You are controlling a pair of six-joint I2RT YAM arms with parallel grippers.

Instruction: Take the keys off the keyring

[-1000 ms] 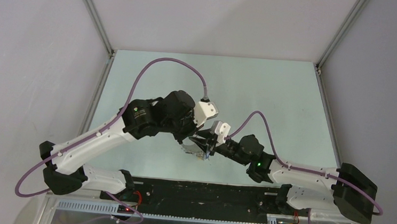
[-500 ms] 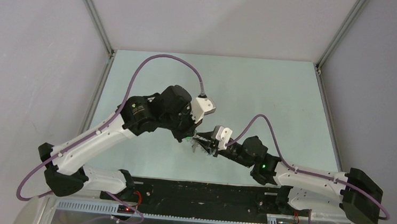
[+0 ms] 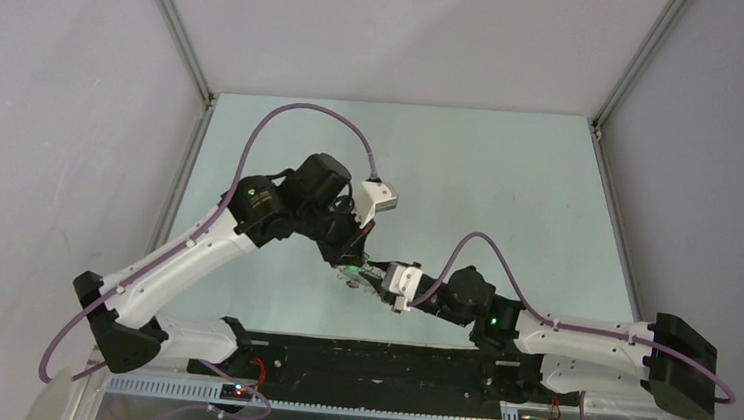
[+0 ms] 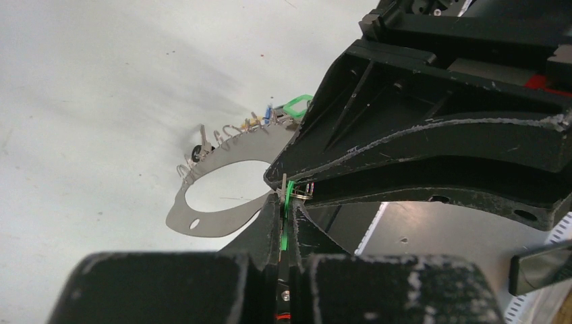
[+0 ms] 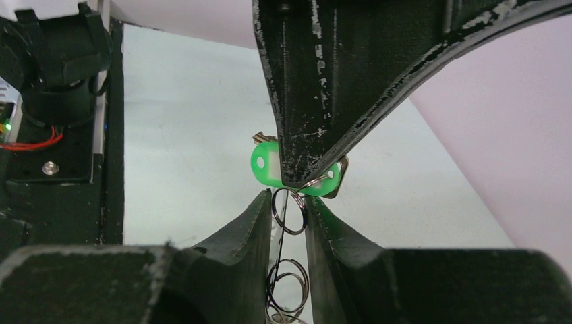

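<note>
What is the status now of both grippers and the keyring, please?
Left gripper shut on green key tag. Right gripper slightly open around small wire ring at the tag. Keyring just beyond, other keys at its far edge. Nothing seen in the way.

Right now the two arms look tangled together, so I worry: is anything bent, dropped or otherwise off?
Nothing looks damaged or spilled. The grippers just meet: the left gripper pinches the green tag, the right gripper is slightly open around the small wire rings linked to it.
</note>
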